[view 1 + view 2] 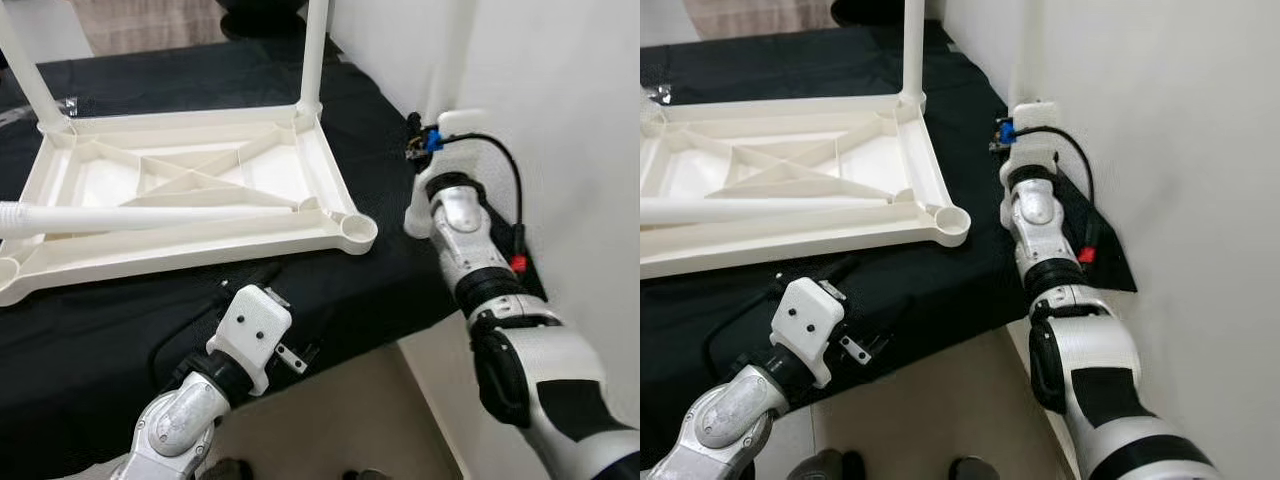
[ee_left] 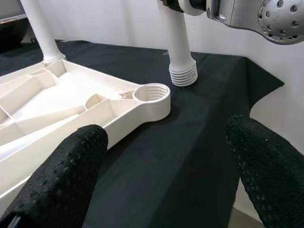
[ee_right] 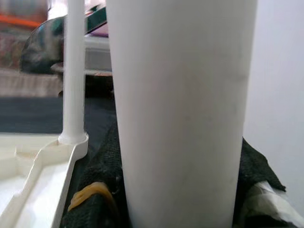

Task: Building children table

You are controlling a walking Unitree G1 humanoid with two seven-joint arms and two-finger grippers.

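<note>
The white plastic table top (image 1: 330, 180) lies upside down on a black cloth. Upright legs stand in its two far corners, one on the left (image 1: 25, 70) and one on the right (image 1: 314, 55). A loose leg (image 1: 130, 217) lies across the top at the left. The near right corner socket (image 1: 355, 232) is empty. My right gripper (image 1: 425, 140) is shut on another white leg (image 3: 183, 109), held upright by the wall. That leg's threaded end (image 2: 183, 73) hangs just above the cloth beside the empty socket. My left gripper (image 2: 166, 175) is open and low over the cloth, facing that socket.
A white wall (image 1: 580, 120) rises close on the right, right behind my right arm. The black cloth (image 1: 100, 340) ends at the front edge by my left wrist (image 1: 250, 335), with pale floor (image 1: 340, 420) below. A red tag (image 1: 518, 263) and a black cable run along my right forearm.
</note>
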